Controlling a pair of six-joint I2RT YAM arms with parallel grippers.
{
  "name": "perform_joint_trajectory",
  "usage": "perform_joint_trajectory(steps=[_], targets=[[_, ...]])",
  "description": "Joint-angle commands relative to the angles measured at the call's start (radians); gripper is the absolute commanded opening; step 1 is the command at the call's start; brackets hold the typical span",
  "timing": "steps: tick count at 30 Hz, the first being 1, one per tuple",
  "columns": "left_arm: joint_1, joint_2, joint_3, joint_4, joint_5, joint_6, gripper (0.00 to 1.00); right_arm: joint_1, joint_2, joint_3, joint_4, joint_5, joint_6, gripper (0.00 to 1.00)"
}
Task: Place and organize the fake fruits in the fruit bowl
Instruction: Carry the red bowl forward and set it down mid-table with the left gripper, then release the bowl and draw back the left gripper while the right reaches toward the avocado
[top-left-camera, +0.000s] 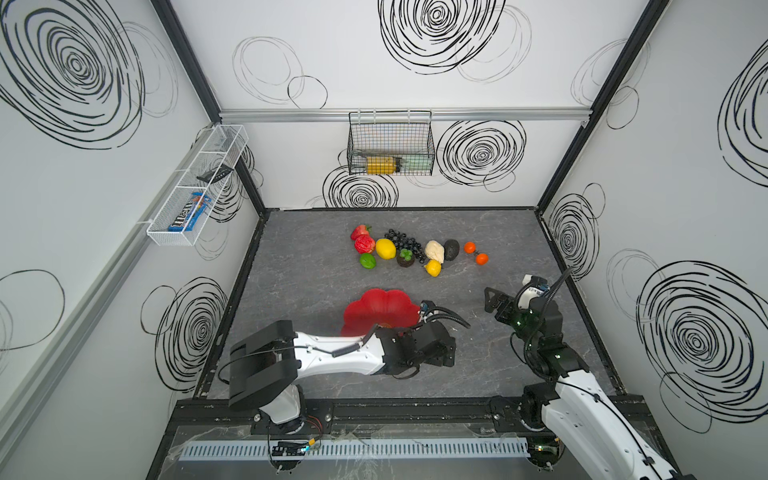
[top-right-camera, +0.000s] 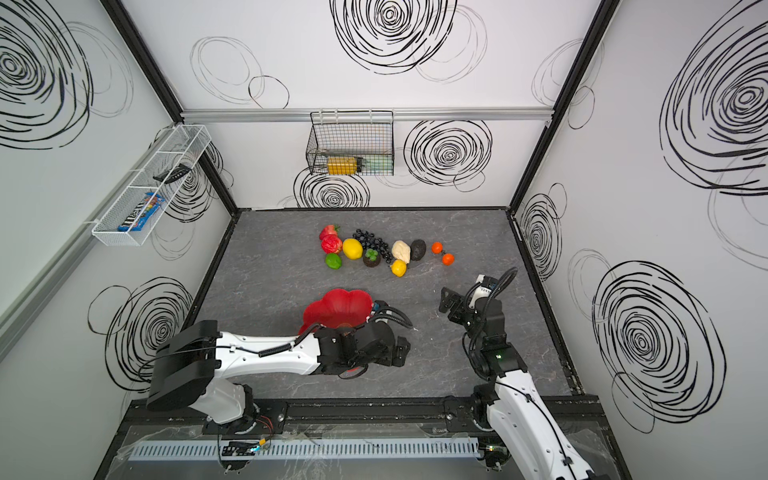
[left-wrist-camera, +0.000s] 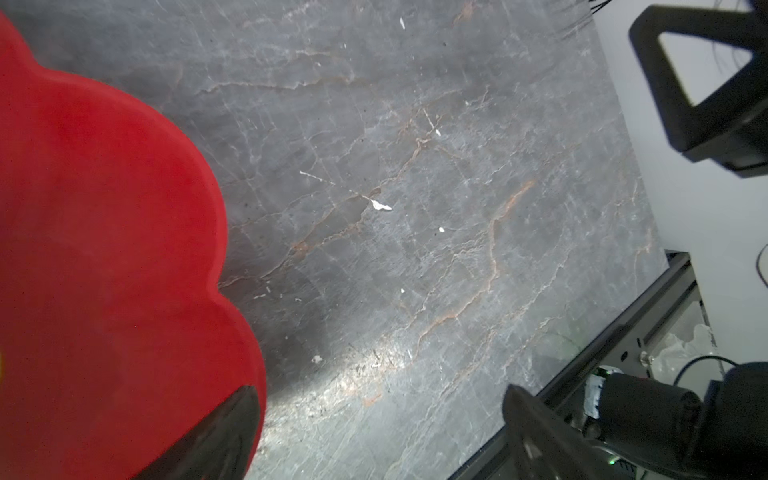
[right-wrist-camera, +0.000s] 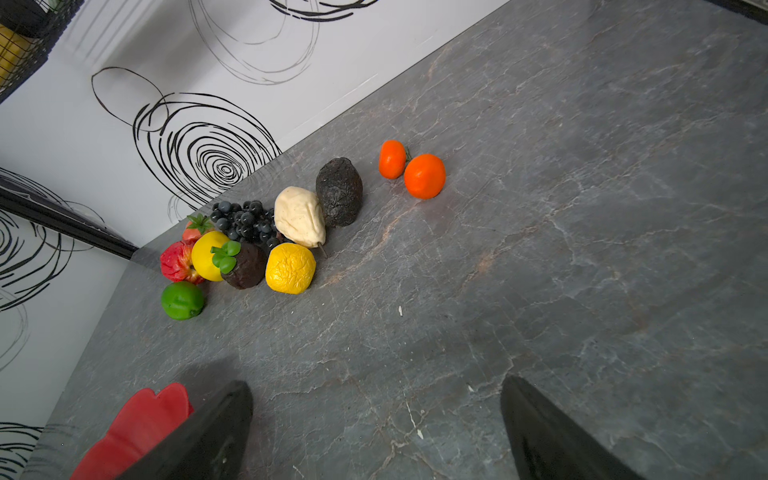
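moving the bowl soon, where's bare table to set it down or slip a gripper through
Bare table lies between the fruit bowl and the fake fruits, and between bowl and right gripper. Crowded: lime through avocado sit packed close; the oranges stand slightly apart.

Bright red fruit bowl (top-left-camera: 380, 309), grey veined table (top-left-camera: 316, 282), orange oranges (right-wrist-camera: 424, 176), green lime (right-wrist-camera: 183, 300), yellow lemons (right-wrist-camera: 290, 268), black grapes (right-wrist-camera: 243, 220), white walls (top-left-camera: 374, 62) scrawled with black swirls
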Motion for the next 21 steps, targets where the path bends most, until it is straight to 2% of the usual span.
perform_joint_trajectory(steps=[1,4,6,10,13,17,21], targets=[[0.057,-0.136,-0.003,-0.035,-0.104,0.105,0.96,-0.005,0.003,0.043,-0.032,-0.020,0.012,0.97],[0.144,-0.211,0.022,-0.183,-0.246,0.207,0.96,-0.007,0.024,0.061,-0.058,-0.035,0.006,0.97],[0.269,-0.267,-0.017,-0.211,-0.249,0.236,0.96,-0.007,0.041,0.064,-0.062,-0.057,0.003,0.97],[0.567,-0.360,-0.150,-0.122,-0.082,0.266,0.96,-0.006,0.073,0.051,-0.026,-0.150,-0.009,0.97],[0.709,-0.376,-0.213,-0.035,0.022,0.304,0.96,-0.001,0.096,0.051,-0.020,-0.182,0.002,0.97],[0.847,-0.319,-0.233,-0.005,0.137,0.335,0.96,0.027,0.120,0.052,-0.025,-0.195,0.015,0.97],[0.872,-0.251,-0.243,0.021,0.219,0.324,0.96,0.088,0.142,0.046,-0.027,-0.175,0.036,0.97]])
